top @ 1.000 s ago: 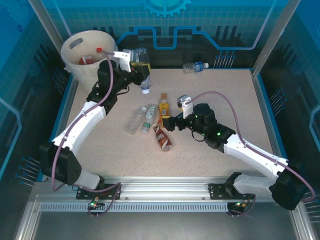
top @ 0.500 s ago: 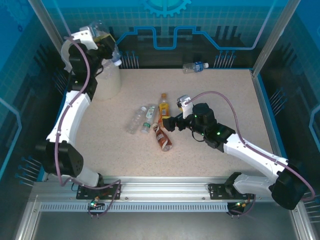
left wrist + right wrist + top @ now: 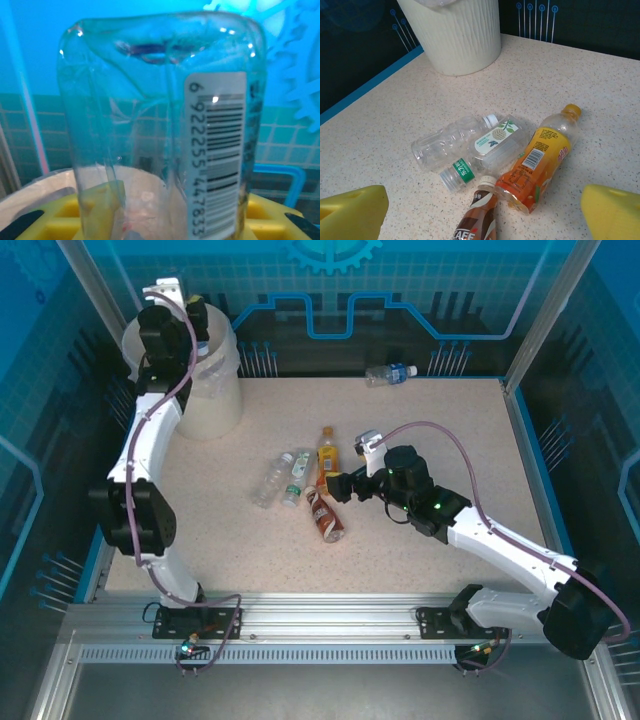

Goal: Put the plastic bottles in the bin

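Swung over the bin (image 3: 215,400), left end effector (image 3: 196,320) clamps a clear bottle (image 3: 150,125) above its rim.

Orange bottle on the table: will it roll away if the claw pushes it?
Probably yes: the orange bottle lies on its side and looks round, so a sideways push should roll it. The clear bottle close beside it might stop it that way. Its see-through top looks empty, so it is likely light.
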You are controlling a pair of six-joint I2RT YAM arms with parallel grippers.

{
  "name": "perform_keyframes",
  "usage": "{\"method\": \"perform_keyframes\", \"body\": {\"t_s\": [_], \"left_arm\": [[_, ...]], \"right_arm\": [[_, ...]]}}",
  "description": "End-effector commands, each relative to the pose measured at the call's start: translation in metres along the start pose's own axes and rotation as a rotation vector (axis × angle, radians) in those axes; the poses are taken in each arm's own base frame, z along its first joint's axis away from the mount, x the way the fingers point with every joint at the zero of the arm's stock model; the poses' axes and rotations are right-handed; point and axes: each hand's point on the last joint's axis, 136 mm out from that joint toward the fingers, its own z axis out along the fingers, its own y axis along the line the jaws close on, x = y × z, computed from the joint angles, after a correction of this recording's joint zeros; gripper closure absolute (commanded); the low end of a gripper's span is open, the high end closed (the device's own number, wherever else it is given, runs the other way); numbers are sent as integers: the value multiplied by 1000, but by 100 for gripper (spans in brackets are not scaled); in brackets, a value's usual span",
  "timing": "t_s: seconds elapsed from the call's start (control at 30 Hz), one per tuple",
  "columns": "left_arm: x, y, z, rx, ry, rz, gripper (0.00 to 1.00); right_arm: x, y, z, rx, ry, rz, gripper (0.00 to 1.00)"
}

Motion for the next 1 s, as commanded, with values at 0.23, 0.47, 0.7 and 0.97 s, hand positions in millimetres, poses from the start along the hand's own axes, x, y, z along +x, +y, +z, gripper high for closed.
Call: {"method": "perform_keyframes", "body": {"t_s": [0.23,0.47,0.7,0.97], "left_arm": [[16,52,42,-79,89,293,56],[48,76,65,-52,151,430,53],[43,102,66,-64,124,457,19],[38,83,56,-11,181,330,1]], "right_arm": [[-11,-2,-8,37,-20,-4,0],[-6,-6,-5,59,-2,-14,0],[-14,-9,-5,85,-8,-13,0],[-14,-8,3,85,3,15,0]]}}
